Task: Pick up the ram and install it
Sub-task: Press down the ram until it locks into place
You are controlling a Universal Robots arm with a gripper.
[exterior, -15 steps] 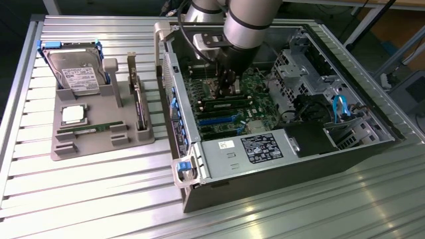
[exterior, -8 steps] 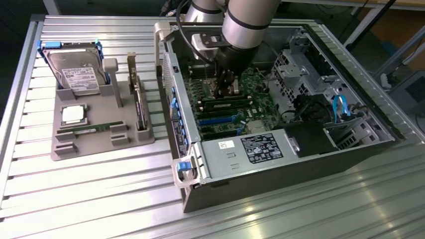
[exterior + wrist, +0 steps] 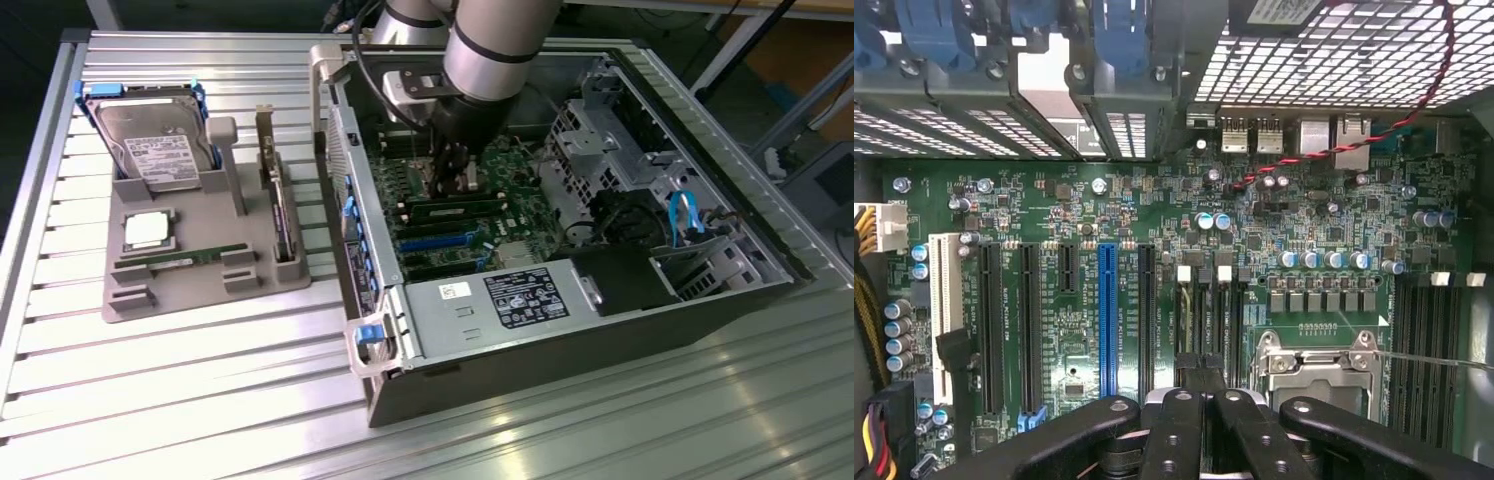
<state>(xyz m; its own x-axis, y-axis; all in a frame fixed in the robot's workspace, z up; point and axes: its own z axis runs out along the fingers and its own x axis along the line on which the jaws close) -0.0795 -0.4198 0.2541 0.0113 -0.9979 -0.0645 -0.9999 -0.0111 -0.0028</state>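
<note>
On the exterior view's left, the gray parts tray (image 3: 134,300) carries a hard drive (image 3: 154,140), a silver processor (image 3: 147,228) and one green memory stick (image 3: 187,257) lying flat in its cradle, well apart from me. Right of it, inside the open computer case (image 3: 400,380), my gripper (image 3: 461,180) is reaching down to the motherboard (image 3: 400,190). The ram (image 3: 454,211) lies along the memory slots just beneath my fingertips. By my reading the pick-up is done and the stick has reached its slot. Whether it is fully seated and latched, I cannot tell.

In the wrist view my gripper (image 3: 1204,375) hangs over the memory slots (image 3: 1204,310), beside the empty processor socket (image 3: 1319,365). My fingers (image 3: 1182,420) are drawn tight together, with no gap showing between the tips. They are not pinching the stick's top edge; I cannot make out whether they are bearing down on it.
</note>
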